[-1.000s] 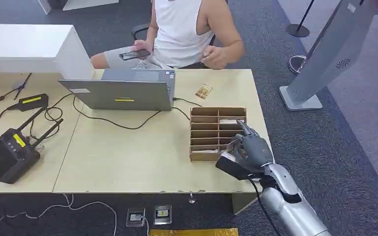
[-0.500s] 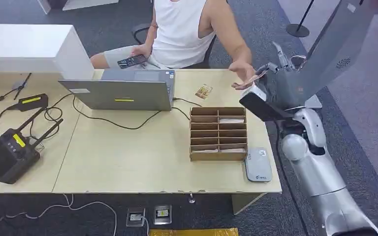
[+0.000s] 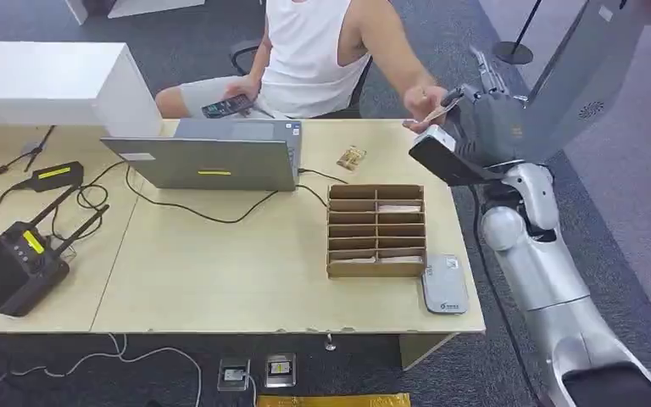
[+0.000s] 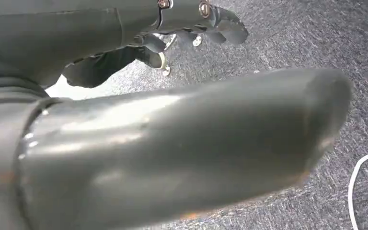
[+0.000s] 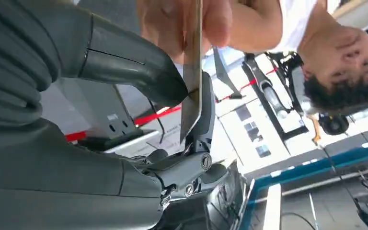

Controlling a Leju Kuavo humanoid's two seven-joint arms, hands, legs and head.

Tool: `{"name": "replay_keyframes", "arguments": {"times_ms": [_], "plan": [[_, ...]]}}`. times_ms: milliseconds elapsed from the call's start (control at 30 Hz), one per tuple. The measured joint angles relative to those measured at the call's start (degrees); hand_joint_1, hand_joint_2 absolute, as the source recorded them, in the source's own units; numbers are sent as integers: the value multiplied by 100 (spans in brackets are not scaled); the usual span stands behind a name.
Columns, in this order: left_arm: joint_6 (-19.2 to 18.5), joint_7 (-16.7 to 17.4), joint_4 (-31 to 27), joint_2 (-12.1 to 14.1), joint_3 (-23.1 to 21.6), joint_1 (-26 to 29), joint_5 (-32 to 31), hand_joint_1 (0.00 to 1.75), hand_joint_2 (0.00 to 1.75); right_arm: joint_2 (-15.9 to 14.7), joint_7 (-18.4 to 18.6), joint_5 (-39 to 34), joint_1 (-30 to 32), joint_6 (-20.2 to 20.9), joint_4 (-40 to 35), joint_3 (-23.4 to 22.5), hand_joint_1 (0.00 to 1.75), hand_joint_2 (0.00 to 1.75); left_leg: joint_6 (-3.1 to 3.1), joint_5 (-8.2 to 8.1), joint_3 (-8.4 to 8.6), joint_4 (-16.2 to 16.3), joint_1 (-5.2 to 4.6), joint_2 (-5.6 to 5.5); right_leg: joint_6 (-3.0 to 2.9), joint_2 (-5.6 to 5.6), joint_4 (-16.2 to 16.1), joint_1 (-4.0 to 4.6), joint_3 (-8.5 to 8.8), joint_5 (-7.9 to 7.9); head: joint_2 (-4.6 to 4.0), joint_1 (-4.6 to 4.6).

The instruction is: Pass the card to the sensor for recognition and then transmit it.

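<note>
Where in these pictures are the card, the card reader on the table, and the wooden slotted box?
card point(image 5: 192, 72): right wrist view, on its thin edge.
card reader point(image 3: 445, 284): head view, middle of its grey top.
wooden slotted box point(image 3: 376, 270): head view, near wall.

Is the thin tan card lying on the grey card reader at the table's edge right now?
No, the thin tan card is pinched in the right hand, with a person's hand touching it.

Right arm point(image 3: 532, 263): silver shell segments, dark cable alongside. Right hand point(image 3: 492, 127): grey ribbed cover, thick grey thumb, dark fingers point(image 5: 206, 110), round screws at finger pivots.
</note>
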Motion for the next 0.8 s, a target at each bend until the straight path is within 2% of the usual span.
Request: {"name": "replay_keyframes", "arguments": {"times_ms": [300, 367, 500, 533, 567, 800], "plan": [[-31, 0, 0, 4, 0, 4, 0, 0, 0, 87, -98, -120, 51, -94, 708, 72, 175, 175, 0, -1, -3, 0, 0, -6, -1, -4, 0, 0, -2, -1, 0, 0], [-35, 0, 0, 9, 0, 5, 0, 0, 0, 92, -98, -135, 65, -94, 789, 74, 157, 175, 0, -1, -3, 0, 0, -6, -1, -5, 0, 0, -1, -1, 0, 0], [-79, 0, 0, 20, 0, 5, 0, 0, 0, 94, -120, -173, 112, -94, 926, 74, 157, 175, 0, 0, -2, 0, 0, -6, -1, -5, 0, 0, -1, -1, 0, 0], [-79, 0, 0, 20, 0, 6, 0, 0, 0, 94, -127, -179, 122, -94, 948, 74, 45, 175, 0, 0, -2, 0, 0, -6, -1, -4, 0, 0, -2, -1, 0, 0], [-83, 0, 0, 22, 0, 6, 0, 0, 0, 94, -131, -181, 130, -94, 979, 74, 0, 175, 0, 0, -2, 0, 0, -6, -1, -4, 0, 0, -1, -1, 0, 0], [-83, 0, 0, 33, 0, 13, 4, 0, 0, 107, -125, -256, 137, -253, 1103, 74, 0, 175, 0, 0, -1, 0, 0, -6, -1, -3, 0, 0, -2, -1, 0, 0]]}}
